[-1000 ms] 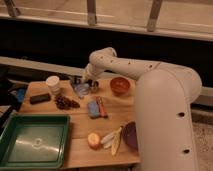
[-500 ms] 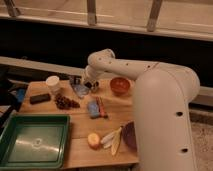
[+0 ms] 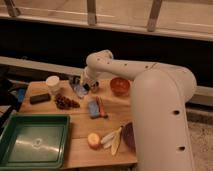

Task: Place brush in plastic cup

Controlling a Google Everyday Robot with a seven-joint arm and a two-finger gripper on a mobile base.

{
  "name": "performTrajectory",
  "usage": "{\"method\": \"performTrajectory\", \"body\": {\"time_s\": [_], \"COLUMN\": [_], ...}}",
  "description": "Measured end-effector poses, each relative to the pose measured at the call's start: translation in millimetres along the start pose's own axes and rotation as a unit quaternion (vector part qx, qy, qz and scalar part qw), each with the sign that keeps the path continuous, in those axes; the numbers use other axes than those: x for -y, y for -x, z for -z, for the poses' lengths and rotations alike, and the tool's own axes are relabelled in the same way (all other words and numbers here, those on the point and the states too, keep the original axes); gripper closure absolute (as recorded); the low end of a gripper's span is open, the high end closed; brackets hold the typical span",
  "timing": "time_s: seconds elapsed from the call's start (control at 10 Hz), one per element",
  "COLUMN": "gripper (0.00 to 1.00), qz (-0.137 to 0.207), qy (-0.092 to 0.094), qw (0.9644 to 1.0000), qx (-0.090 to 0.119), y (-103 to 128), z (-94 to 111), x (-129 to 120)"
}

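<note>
My gripper (image 3: 82,86) is at the back of the wooden table (image 3: 80,125), at the end of the white arm that reaches in from the right. It hangs right over the plastic cup (image 3: 78,91), a small bluish-clear cup that looks tilted and touches or nearly touches the gripper. A short dark shape (image 3: 74,79) pokes out just left of the gripper above the cup. It may be the brush, but I cannot tell, nor whether it is held or inside the cup.
A white container (image 3: 52,83) and a black block (image 3: 39,98) sit to the left, with dark grapes (image 3: 65,103) nearby. A blue object (image 3: 93,108), an orange bowl (image 3: 120,85), a green tray (image 3: 32,141), an apple (image 3: 93,140), a banana (image 3: 113,141) and a purple bowl (image 3: 128,135) fill the table.
</note>
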Motion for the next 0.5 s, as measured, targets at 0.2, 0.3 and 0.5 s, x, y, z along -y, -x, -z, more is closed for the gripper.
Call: {"method": "performTrajectory", "body": {"time_s": [0.2,0.3,0.5], "gripper": [0.26,0.26,0.26], "qz": [0.000,0.001,0.000], "qy": [0.005,0.006,0.005], "qw": [1.0000,1.0000,1.0000], "qx": [-0.002,-0.002,-0.002], "y": [0.0,0.0,0.0], "z": [-0.7,-0.7,-0.4], "x": [-3.9,-5.3,-4.0]}}
